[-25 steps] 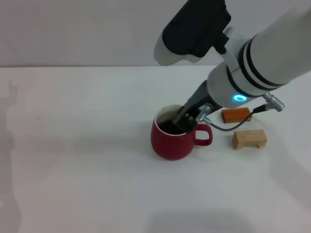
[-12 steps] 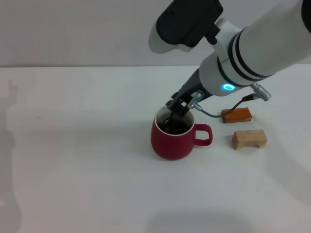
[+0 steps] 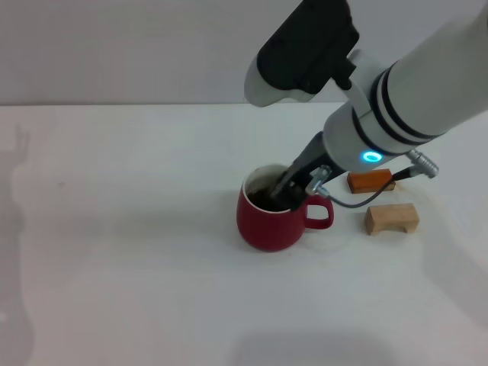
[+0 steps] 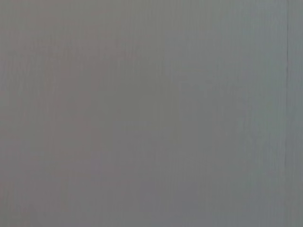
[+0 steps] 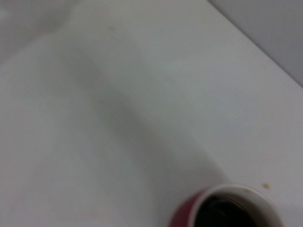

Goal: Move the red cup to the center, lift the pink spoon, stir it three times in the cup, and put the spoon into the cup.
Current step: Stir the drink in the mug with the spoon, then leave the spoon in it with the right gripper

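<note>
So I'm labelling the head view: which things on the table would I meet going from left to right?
Red cup with the right gripper dipping into it → orange-brown flat block → tan wooden block. The two blocks overlap in span; the orange one starts further left.

We find the red cup (image 3: 268,219) standing upright on the table (image 3: 130,252), near the middle, its handle pointing to the robot's right. The right gripper (image 3: 288,191) reaches down from the right and dips into the cup's mouth. To the right of the cup lie two blocks, apart from it: the flat block (image 3: 370,181) farther back, the wooden block (image 3: 391,218) nearer us, just in front of it.
</note>
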Robot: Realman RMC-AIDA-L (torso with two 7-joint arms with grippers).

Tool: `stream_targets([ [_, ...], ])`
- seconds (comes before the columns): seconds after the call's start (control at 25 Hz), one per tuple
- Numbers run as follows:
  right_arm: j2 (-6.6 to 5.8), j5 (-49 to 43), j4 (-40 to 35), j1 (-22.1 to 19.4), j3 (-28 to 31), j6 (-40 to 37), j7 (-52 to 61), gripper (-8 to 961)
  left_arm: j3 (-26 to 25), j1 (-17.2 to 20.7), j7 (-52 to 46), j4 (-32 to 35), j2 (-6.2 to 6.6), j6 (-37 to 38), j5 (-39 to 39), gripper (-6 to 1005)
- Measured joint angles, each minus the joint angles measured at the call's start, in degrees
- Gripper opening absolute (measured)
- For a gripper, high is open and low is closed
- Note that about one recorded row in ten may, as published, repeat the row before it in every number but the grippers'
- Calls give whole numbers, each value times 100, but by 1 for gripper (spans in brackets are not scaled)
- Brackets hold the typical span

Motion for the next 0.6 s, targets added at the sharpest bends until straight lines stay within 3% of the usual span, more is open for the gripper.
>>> stream_targets([
  [0.6,10,73,66,-322,-48,-657,-459,158,0,36,-30,3,15,25,0,843],
])
